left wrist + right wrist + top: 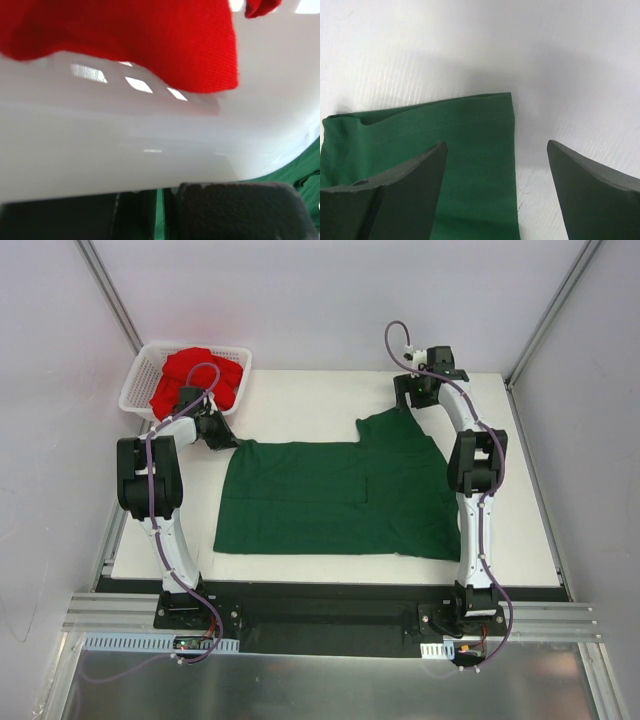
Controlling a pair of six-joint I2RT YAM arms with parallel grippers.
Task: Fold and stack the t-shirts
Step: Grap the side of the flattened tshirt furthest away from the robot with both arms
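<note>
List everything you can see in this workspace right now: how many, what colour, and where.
green t-shirt: one, dark green, laid out across the middle of the table
red t-shirt: one, bright red, crumpled inside the mesh basket
mesh basket: one, white plastic, far left corner of the table
table: one, white, under the shirt and basket
left gripper: one, black, at the green t-shirt's far left corner beside the basket; open or shut unclear
right gripper: one, dark fingers, open, over a hemmed edge of the green t-shirt at the far right
</note>
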